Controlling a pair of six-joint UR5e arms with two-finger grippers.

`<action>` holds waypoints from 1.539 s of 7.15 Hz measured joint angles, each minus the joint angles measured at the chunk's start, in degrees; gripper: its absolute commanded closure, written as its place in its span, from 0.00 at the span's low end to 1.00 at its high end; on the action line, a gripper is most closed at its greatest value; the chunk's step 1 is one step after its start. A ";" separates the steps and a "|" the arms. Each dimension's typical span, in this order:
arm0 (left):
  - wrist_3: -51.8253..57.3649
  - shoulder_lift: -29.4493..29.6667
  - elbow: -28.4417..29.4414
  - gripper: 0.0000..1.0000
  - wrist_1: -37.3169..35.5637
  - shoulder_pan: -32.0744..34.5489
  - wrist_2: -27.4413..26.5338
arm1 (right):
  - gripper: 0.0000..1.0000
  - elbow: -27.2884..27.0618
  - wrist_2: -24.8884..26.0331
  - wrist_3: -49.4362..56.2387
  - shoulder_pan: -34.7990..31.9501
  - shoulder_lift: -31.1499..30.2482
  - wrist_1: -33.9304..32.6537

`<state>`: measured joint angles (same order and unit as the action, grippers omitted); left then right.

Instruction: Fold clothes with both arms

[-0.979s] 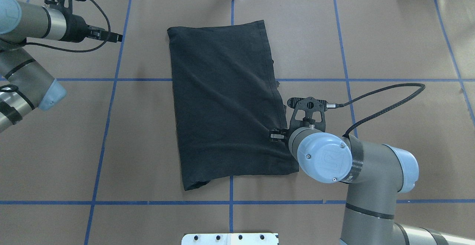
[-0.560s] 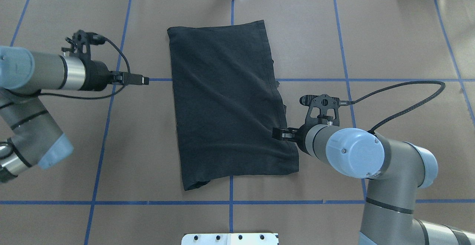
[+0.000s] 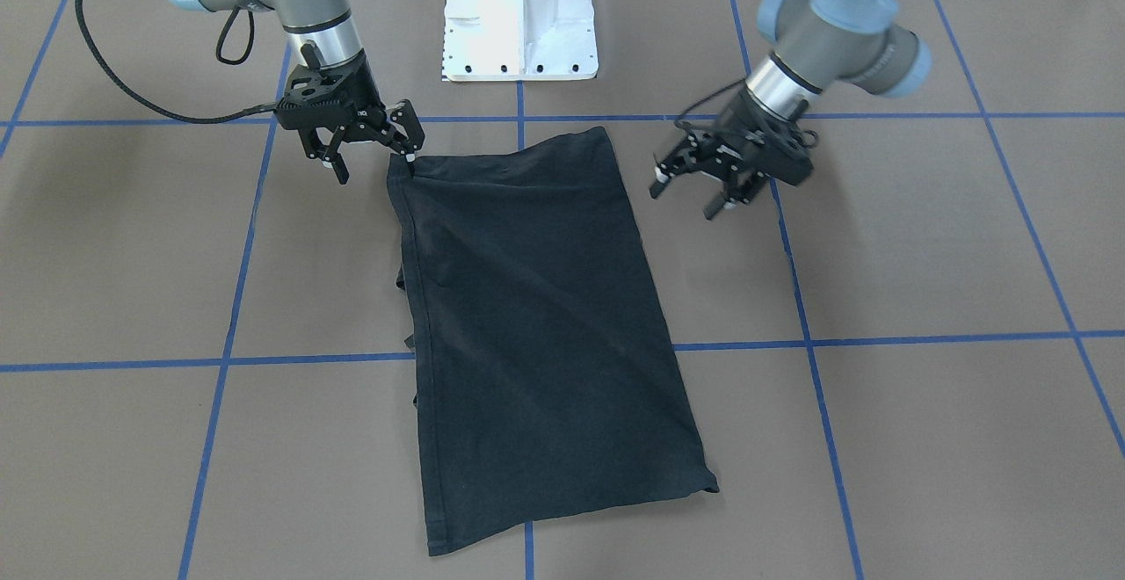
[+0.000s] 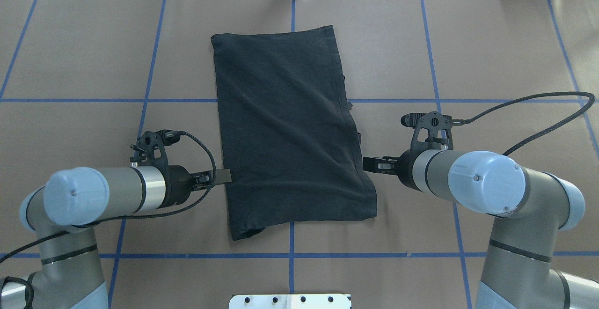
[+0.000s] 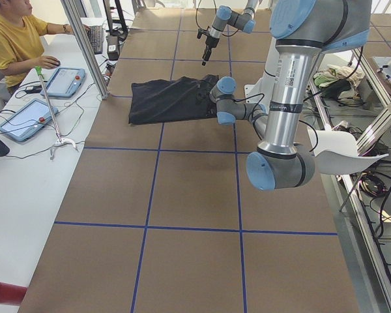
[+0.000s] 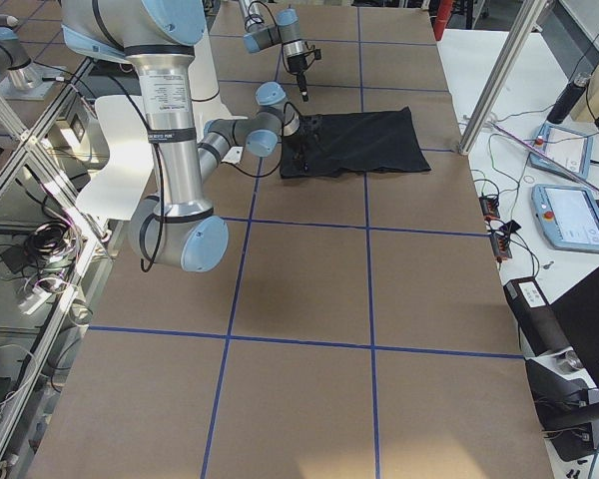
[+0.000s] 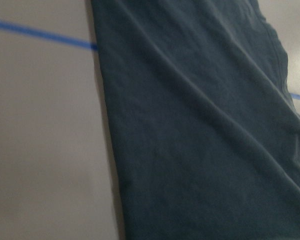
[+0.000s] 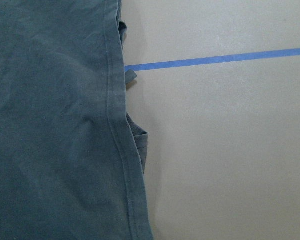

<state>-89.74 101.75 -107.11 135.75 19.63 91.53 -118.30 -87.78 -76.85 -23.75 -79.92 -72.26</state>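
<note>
The black T-shirt [image 4: 285, 131] lies flat on the brown table, folded into a long strip, plain side up. It also covers most of the left wrist view [image 7: 200, 140] and the left half of the right wrist view [image 8: 50, 125]. My left gripper [image 4: 223, 176] is open and sits low at the strip's left edge, near its end closest to me. The right gripper [image 4: 373, 164] is open at the opposite edge. In the front view the right gripper [image 3: 373, 163] hovers above the shirt's [image 3: 527, 325] corner, while the left gripper [image 3: 687, 195] hovers just off the cloth.
The white pedestal base [image 4: 290, 301] stands at the near table edge. Blue tape lines [image 4: 140, 100] cross the brown table cover. The right arm's black cable [image 4: 538, 112] loops out to the right. A person [image 5: 13, 39] sits at a side desk with tablets [image 6: 569, 210].
The left arm swung from the far left of the table down to the shirt's near left edge. The right gripper slid rightward off the cloth to its right edge.
</note>
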 measured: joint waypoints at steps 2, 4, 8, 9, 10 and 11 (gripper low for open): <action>-7.73 0.16 0.38 0.25 -0.63 -4.54 -3.65 | 0.00 -0.06 -0.25 0.26 -0.44 -0.60 1.07; -11.73 0.28 0.54 0.29 -1.10 -7.04 -4.35 | 0.00 -0.01 -0.15 0.30 -0.50 -0.66 1.23; -16.85 2.13 0.66 0.47 -4.77 -9.86 -4.73 | 0.00 0.04 -0.01 0.30 -0.51 -0.66 1.24; -17.58 2.17 0.70 0.50 -4.90 -9.95 -5.42 | 0.00 0.06 0.03 0.30 -0.50 -0.63 1.25; -18.11 2.14 0.71 0.50 -4.95 -9.95 -6.12 | 0.00 0.08 0.08 0.30 -0.46 -0.60 1.25; -18.33 2.06 0.71 0.50 -4.96 -9.97 -6.55 | 0.00 0.08 0.10 0.30 -0.43 -0.60 1.25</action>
<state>-108.07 103.81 -106.40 130.79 9.66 84.99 -118.22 -87.68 -76.55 -24.18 -80.52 -71.02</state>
